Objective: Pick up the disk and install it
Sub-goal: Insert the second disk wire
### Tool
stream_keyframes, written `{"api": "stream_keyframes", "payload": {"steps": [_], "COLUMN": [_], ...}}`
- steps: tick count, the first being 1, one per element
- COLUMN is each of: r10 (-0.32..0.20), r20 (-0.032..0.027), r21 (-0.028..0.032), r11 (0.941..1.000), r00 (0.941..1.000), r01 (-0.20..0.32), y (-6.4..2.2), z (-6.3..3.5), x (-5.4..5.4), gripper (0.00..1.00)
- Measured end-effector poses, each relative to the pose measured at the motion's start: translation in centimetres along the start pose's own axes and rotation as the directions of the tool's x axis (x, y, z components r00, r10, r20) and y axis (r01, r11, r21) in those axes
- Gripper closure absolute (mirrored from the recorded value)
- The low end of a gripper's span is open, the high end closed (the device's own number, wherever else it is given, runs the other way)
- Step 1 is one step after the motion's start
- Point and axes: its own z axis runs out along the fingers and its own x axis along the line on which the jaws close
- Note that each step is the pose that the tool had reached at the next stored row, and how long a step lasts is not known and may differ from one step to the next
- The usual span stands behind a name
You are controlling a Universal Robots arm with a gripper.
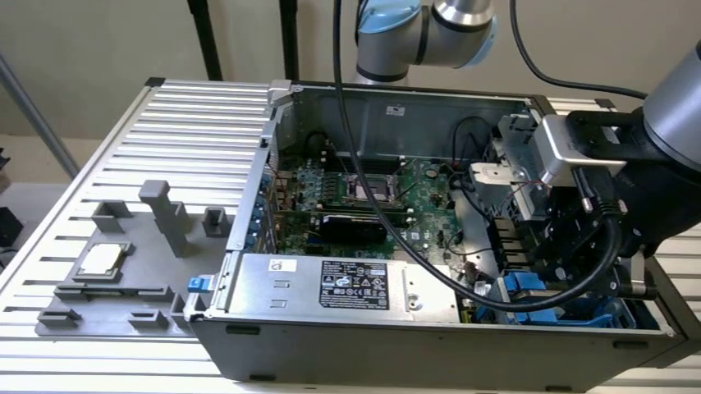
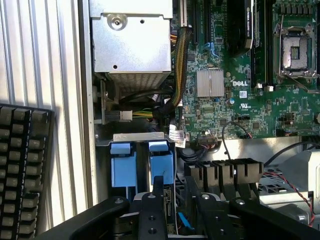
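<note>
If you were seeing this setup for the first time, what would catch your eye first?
The open computer case with its green motherboard dominates the middle of the exterior view. At that view's right, the pincer reaches into the case's corner above bright blue drive rails.

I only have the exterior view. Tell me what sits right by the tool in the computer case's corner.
Observer: Two bright blue plastic tabs stand side by side in the bay, just ahead of the tool.
Operator: Report what lies outside the case there.
Observer: A black keyboard rests on the ribbed metal table, beside the case wall.
Operator: Read the board's brand.
Observer: The green motherboard is printed DELL.
</note>
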Motion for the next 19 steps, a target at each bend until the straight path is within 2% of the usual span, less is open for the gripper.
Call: {"api": "stream_keyframes", "payload": {"steps": [3,10,19], "r10": [0.0,0.0,0.001], "r20": [-0.0003,0.0002,0.0], "r21": [0.0,0.0,0.0001], "r11": [1.0,1.0,1.0], "r00": [1.0,1.0,1.0], "r01": [0.0,0.0,-0.001], "y": [0.0,-0.17,-1.52], "z": [-0.29,-2.21,-2.58], "x": [-0.1,-1.2,-2.4], "gripper": [0.69,0.69,0.69]}}
